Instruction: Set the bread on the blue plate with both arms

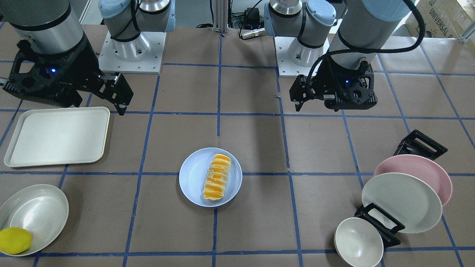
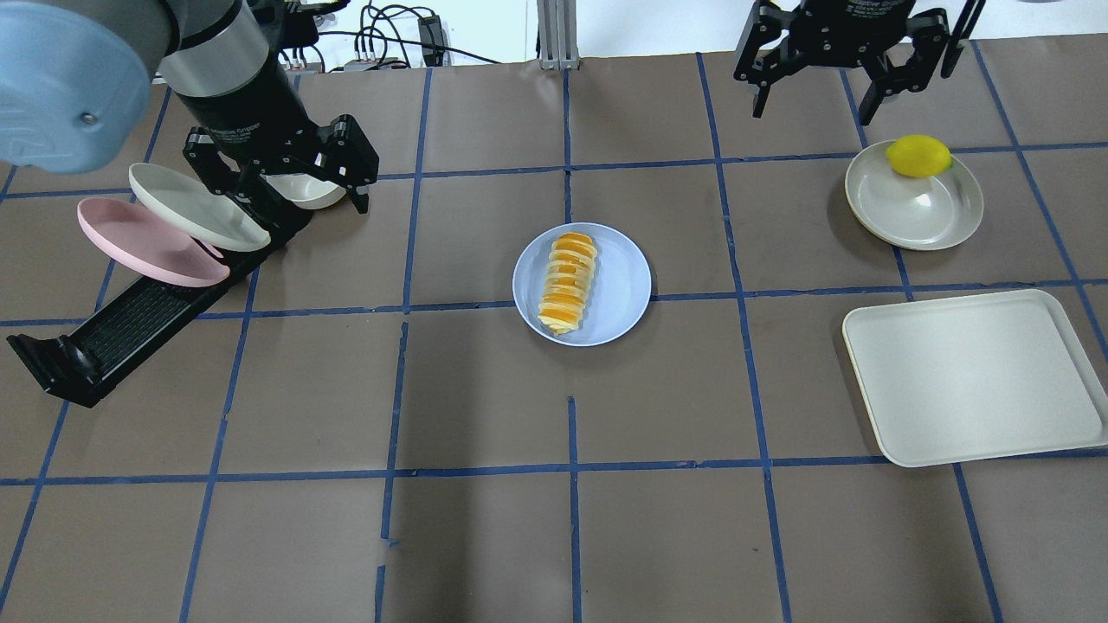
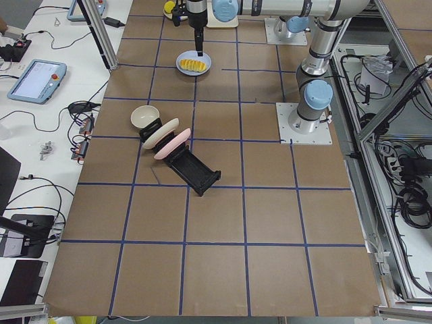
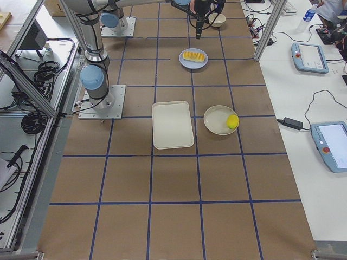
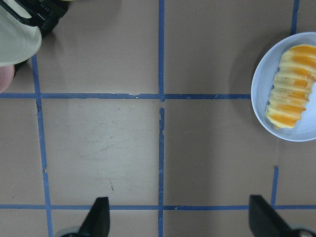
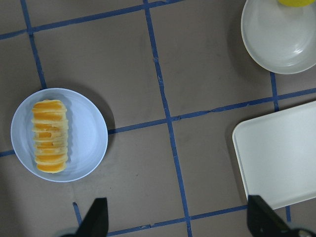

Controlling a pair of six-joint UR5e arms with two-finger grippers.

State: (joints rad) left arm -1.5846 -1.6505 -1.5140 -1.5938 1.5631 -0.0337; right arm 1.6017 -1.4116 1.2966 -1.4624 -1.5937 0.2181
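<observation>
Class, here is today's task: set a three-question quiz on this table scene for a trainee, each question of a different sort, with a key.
1. True or false: the bread lies on the blue plate.
2. Where is the lemon? A: on the tray. B: in the white dish. C: on the pink plate.
3. Fill in: the left gripper and the right gripper are both ____ and hold nothing.

Key: 1 true; 2 B; 3 open.

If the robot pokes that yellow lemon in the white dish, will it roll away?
Probably it would roll: the smooth yellow lemon looks rounded. The round cream-white dish has a raised rim, which might catch it. Its smooth-looking skin may be slippery.
</observation>
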